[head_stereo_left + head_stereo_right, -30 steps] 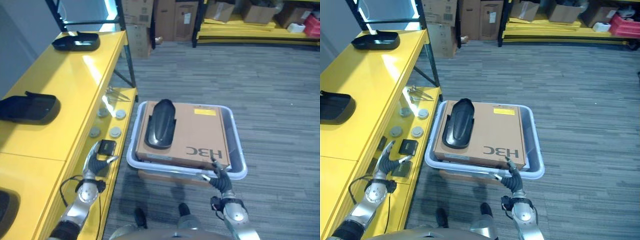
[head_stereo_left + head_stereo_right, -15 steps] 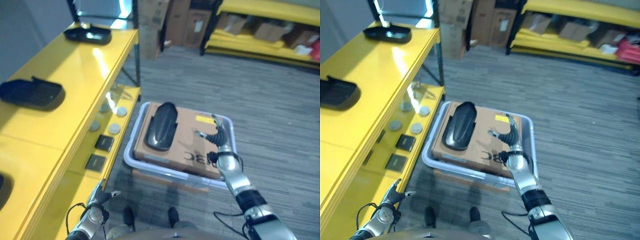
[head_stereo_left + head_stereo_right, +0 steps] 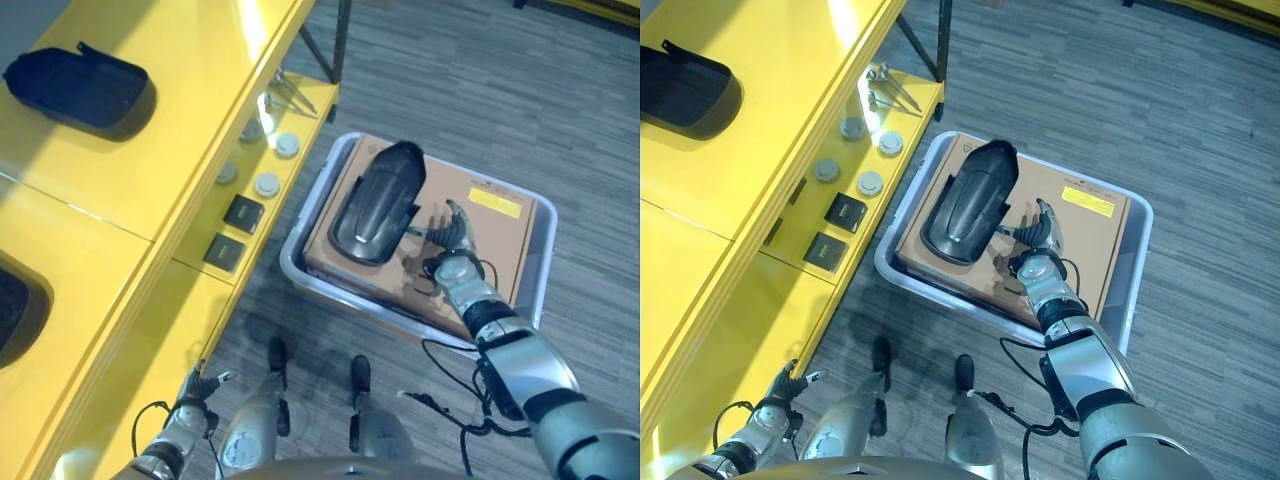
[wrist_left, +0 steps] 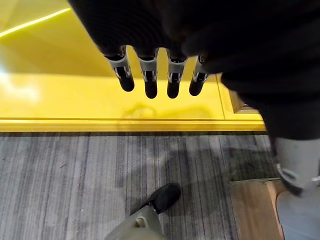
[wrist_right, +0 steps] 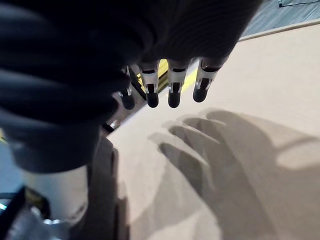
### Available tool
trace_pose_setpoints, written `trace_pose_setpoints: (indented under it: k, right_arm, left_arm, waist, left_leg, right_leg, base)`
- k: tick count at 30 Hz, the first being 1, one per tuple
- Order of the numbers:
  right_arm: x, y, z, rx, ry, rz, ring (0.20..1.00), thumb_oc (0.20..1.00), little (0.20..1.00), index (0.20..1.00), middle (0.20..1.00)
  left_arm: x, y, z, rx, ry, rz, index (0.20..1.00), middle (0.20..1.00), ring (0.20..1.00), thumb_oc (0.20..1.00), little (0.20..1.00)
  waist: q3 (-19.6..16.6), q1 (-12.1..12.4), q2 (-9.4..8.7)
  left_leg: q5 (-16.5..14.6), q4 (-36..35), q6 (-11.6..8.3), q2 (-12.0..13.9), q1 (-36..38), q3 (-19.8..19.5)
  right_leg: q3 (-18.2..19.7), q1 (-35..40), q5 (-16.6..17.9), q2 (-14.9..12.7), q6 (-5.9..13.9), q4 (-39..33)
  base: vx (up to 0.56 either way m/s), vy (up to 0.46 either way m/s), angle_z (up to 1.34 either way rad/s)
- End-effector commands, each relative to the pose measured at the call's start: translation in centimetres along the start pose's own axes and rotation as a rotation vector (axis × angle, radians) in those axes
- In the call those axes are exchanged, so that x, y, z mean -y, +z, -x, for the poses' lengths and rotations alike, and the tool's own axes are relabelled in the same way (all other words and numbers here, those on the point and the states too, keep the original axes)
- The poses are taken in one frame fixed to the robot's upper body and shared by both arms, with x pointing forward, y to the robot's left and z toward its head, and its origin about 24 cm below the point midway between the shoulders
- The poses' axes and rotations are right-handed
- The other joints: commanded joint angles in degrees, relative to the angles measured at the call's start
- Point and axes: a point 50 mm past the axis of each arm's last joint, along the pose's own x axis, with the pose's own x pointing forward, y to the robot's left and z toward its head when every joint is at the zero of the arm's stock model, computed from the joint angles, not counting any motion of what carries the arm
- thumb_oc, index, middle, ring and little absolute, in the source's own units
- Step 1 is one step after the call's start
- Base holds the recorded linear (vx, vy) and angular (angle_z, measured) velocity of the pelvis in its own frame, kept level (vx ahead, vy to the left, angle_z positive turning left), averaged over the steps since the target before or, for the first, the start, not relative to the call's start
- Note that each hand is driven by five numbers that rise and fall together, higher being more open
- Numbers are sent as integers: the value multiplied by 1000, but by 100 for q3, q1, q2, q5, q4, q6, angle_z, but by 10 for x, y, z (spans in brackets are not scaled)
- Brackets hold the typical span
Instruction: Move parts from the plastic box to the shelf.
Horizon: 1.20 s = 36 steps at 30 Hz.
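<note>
Both hands open: right hand now nearer black part; left hand stays low.

**Grey striped floor beside a glossy yellow unit**

Grey carpet floor with fine stripes runs across the room. Along one side stands a long yellow shelf unit, its top glossy and catching pale streaks of overhead light. A dark metal upright rises at its far end. A strip of brown wooden board lies on the floor.
</note>
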Motion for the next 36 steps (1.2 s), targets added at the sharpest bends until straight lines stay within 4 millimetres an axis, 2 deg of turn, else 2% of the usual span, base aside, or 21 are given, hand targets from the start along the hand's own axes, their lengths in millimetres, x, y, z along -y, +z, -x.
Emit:
trace_pose_setpoints:
  k: [1,3,8,9,10,11,15,18,20,21,22,25,27,31,36]
  right_arm:
    - [9,16,-10,26,35,34,1000,1000,1000,1000,1000]
    - [20,13,-14,5,34,82,1000,1000,1000,1000,1000]
    - [38,12,-20,1,12,137,1000,1000,1000,1000,1000]
    - [40,10,-21,-13,9,154,573,573,573,573,573]
    - [40,10,-21,-13,9,154,504,504,504,504,504]
    - [40,9,-21,-14,8,156,200,200,200,200,200]
    - [38,8,-20,-17,12,167,200,200,200,200,200]
    - [40,8,-20,-18,-32,115,200,200,200,200,200]
    - [43,16,-21,12,-70,66,200,200,200,200,200]
    - [50,27,-22,63,-127,31,928,928,928,928,928]
    - [55,36,-21,111,-168,-7,1000,1000,1000,1000,1000]
    - [67,60,-19,228,-254,-59,1000,1000,1000,1000,1000]
    - [79,91,-18,318,-304,-121,1000,1000,1000,1000,1000]
    - [78,103,-20,322,-319,-130,1000,1000,1000,1000,1000]
    - [74,107,-25,265,-302,-116,1000,1000,1000,1000,1000]
  left_arm:
    - [1,20,-5,55,-23,4,1000,1000,1000,1000,1000]
    - [2,33,-6,113,-40,-3,1000,1000,1000,1000,1000]
    - [3,49,-7,178,-63,-7,1000,1000,1000,1000,1000]
    - [4,51,-7,179,-66,-14,1000,1000,1000,1000,1000]
    - [4,51,-7,179,-66,-14,1000,1000,1000,1000,1000]
    - [5,51,-7,175,-69,-19,1000,1000,1000,1000,1000]
    - [5,40,-7,130,-69,-31,1000,1000,1000,1000,1000]
    - [5,31,-7,86,-58,-35,1000,1000,1000,1000,1000]
    - [4,28,-7,75,-49,-31,1000,1000,1000,1000,1000]
    - [3,28,-7,76,-43,-24,1000,1000,1000,1000,1000]
    - [3,30,-7,80,-34,-13,1000,1000,1000,1000,1000]
    - [2,33,-7,88,-16,2,1000,1000,1000,1000,1000]
    - [-2,40,-9,111,5,17,1000,1000,1000,1000,1000]
    - [-3,43,-9,120,8,21,1000,1000,1000,1000,1000]
    - [-6,44,-10,132,12,-21,1000,1000,1000,1000,1000]
  waist:
    - [-52,116,-26]
    - [13,222,60]
    - [52,331,133]
    - [75,351,140]
    - [76,348,141]
    - [78,355,138]
    - [50,332,97]
    - [-10,279,66]
    - [-34,233,48]
    - [-47,182,39]
    - [-45,145,36]
    - [-53,80,-2]
    - [-47,89,-53]
    - [-26,140,-81]
    - [21,225,-62]
  left_leg:
    - [-480,-36,-299,80,197,-274]
    - [-427,-36,-325,37,46,-371]
    - [-369,-36,-362,-4,-104,-478]
    - [-353,-36,-365,-2,-131,-532]
    - [-353,-36,-365,-2,-132,-534]
    - [-358,-36,-361,-7,-127,-549]
    - [-379,-36,-352,-14,-112,-559]
    - [-421,-36,-333,-20,-79,-525]
    - [-446,-36,-327,-24,-47,-490]
    - [-473,-36,-317,-27,-21,-466]
    - [-491,-36,-307,-28,-7,-455]
    - [-524,-36,-289,-19,27,-421]
    - [-534,-36,-276,-5,44,-395]
    - [-518,-36,-278,8,21,-404]
    - [-478,-36,-290,-10,-40,-447]
  right_leg:
    - [173,-442,269,-257,212,-31]
    - [92,-527,286,-281,220,-31]
    - [-15,-619,293,-306,232,-31]
    - [-59,-614,294,-318,241,-31]
    - [-62,-614,293,-318,241,-31]
    - [-67,-605,287,-321,241,-31]
    - [-68,-567,266,-337,245,-31]
    - [-33,-550,256,-357,248,-31]
    - [-9,-538,249,-358,249,-31]
    - [14,-533,247,-360,252,-31]
    - [40,-531,246,-360,255,-31]
    - [75,-529,234,-353,257,-31]
    - [103,-542,244,-347,246,-31]
    - [86,-550,244,-341,238,-31]
    - [38,-586,263,-342,236,-31]
  base:
    - [-14,-7,21]
    - [-17,-4,24]
    - [6,-6,14]
    - [28,-12,10]
    - [31,-9,20]
    - [26,3,19]
    - [17,2,6]
    - [10,6,0]
    - [20,14,-4]
    - [0,0,0]
    - [0,0,0]
    - [-2,1,-1]
    - [-18,3,-4]
    - [-11,-5,-3]
    - [-1,1,1]
